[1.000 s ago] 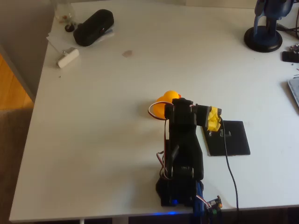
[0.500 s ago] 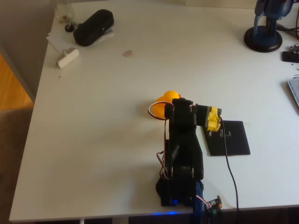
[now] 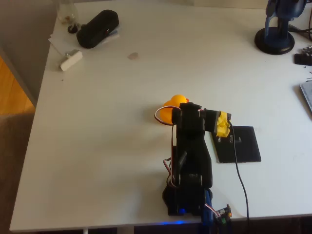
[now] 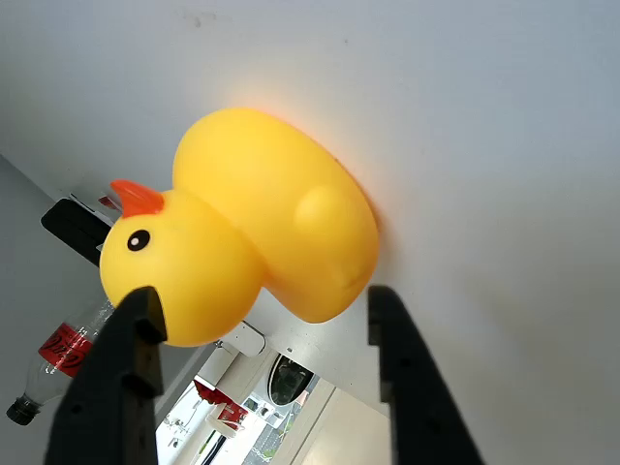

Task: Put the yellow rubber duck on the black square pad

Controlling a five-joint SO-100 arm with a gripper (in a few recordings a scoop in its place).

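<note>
Duck framed between spread claw fingers, pad off to the side

From overhead, the yellow rubber duck [image 3: 170, 108] is seen on the white table [image 3: 122, 146], partly hidden behind the arm, left of the black square pad [image 3: 238, 145]. In the wrist view, the claw [image 4: 262, 373] is held apart, the duck [image 4: 242, 232] just beyond its fingertips, untouched.

The yellow rubber duck [image 3: 171, 107] sits on the white table [image 3: 97, 136], partly hidden behind the black arm [image 3: 191, 156]. The black square pad [image 3: 243, 146] lies right of the arm. The yellow-taped gripper [image 3: 223, 125] overlaps the pad's upper-left corner; the jaw is part open.
</note>
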